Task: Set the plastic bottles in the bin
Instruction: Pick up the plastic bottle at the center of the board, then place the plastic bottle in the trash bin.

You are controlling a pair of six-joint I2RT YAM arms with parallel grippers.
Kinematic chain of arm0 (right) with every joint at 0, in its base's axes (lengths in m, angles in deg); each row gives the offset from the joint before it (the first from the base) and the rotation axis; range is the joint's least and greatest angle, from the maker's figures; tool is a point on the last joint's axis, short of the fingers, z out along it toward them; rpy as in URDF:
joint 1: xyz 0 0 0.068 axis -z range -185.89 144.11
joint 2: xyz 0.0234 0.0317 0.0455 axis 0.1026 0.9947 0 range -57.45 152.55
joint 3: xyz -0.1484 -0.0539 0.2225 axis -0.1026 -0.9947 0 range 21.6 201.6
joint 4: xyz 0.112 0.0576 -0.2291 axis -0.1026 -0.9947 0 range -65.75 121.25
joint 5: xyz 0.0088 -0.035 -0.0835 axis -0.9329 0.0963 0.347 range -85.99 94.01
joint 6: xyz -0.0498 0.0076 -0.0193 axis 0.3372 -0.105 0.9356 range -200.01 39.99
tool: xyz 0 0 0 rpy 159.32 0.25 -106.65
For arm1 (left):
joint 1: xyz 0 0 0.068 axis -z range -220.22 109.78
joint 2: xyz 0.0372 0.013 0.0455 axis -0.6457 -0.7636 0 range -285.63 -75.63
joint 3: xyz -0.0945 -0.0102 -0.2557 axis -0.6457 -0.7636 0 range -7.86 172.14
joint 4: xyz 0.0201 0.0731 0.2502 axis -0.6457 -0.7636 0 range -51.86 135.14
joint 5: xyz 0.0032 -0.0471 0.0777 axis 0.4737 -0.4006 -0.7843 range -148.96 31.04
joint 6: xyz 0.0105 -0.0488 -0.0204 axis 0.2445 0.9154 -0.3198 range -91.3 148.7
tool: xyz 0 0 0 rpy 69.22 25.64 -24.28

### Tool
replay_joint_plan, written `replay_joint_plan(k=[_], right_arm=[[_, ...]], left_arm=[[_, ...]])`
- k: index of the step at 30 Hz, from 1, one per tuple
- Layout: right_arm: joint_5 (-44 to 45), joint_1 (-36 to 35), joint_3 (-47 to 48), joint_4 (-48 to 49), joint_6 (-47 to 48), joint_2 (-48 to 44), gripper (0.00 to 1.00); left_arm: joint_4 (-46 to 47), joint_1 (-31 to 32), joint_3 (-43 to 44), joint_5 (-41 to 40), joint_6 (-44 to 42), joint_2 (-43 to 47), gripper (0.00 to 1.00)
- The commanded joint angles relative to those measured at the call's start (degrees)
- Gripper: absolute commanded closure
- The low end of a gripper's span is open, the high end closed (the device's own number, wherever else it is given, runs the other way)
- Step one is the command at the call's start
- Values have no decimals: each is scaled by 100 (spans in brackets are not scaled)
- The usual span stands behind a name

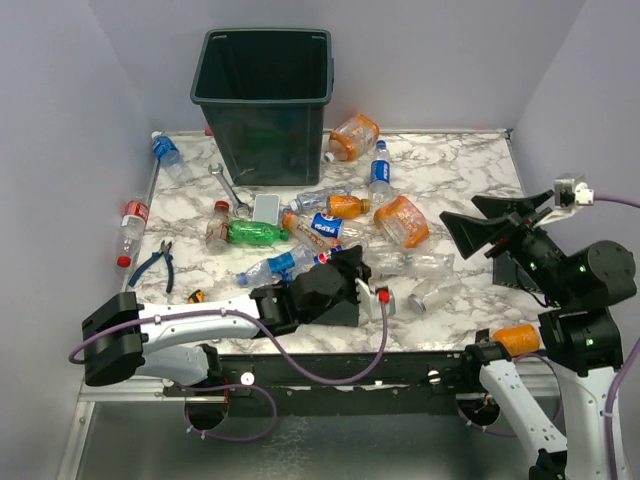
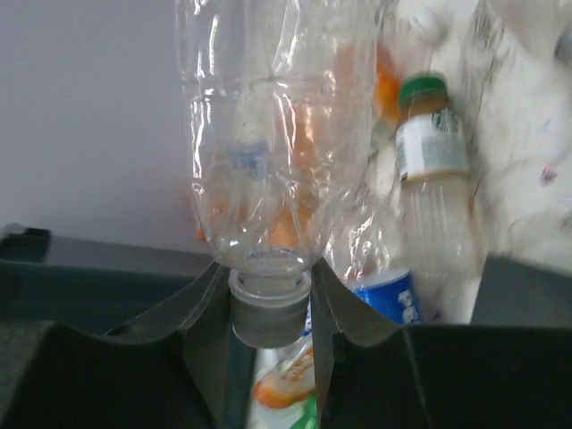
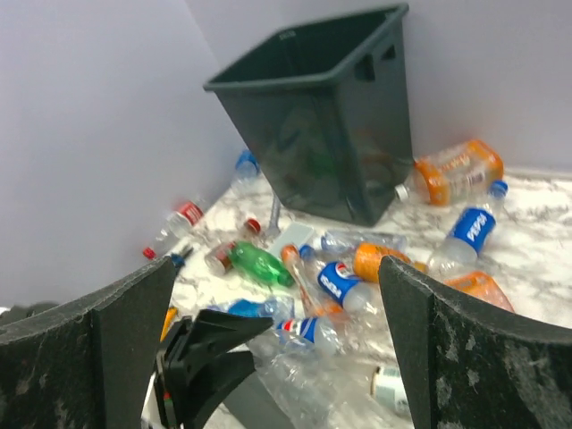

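Litter of plastic bottles (image 1: 325, 225) spreads across the marble table (image 1: 470, 165) in front of the dark green bin (image 1: 265, 110), which stands upright on it. The left gripper (image 2: 268, 302), well in front of the bin and a little to its right, is clamped on the grey cap and neck of a crumpled clear bottle (image 2: 273, 134) that juts out beyond its fingers. The right gripper (image 3: 273, 277), raised above the table further off to the bin's right, hangs with its jaws spread wide, grasping nothing. A green bottle (image 1: 255, 233) lies on its side in front of the bin, an orange-labelled bottle (image 1: 352, 135) sits beside the bin's right wall and a blue-labelled bottle (image 1: 165, 152) off its left wall. A wrench (image 1: 228, 185) rests near the bin's front left corner, with pliers (image 1: 155, 262) further forward on that side
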Motion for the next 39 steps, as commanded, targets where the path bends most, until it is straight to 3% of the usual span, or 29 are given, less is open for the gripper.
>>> replay_joint_plan(k=[1,3,10,27,30,37,39], right_arm=[[-116,-35,99,-797,380,425,0],[-489,-40,195,-1163,583,700,0],[-1926,-531,351,-2035,1006,1673,0],[-1293,-1831,108,-2560,1807,2362,1],[-1081,-1968,77,-2584,1843,2439,8],[-762,-2040,58,-2587,1903,2510,41],[-615,-2044,75,-2577,1912,2476,53]], left_arm=[[1420,315,-1009,-1384,-3317,101,100],[1859,368,-1257,-1323,-4024,221,100],[1973,461,-1189,-1054,-4792,656,100],[1357,695,-602,-760,-5329,764,100],[1365,714,-574,-730,-5305,773,100],[1398,722,-474,-663,-5034,807,99],[1404,723,-448,-669,-4954,803,93]])
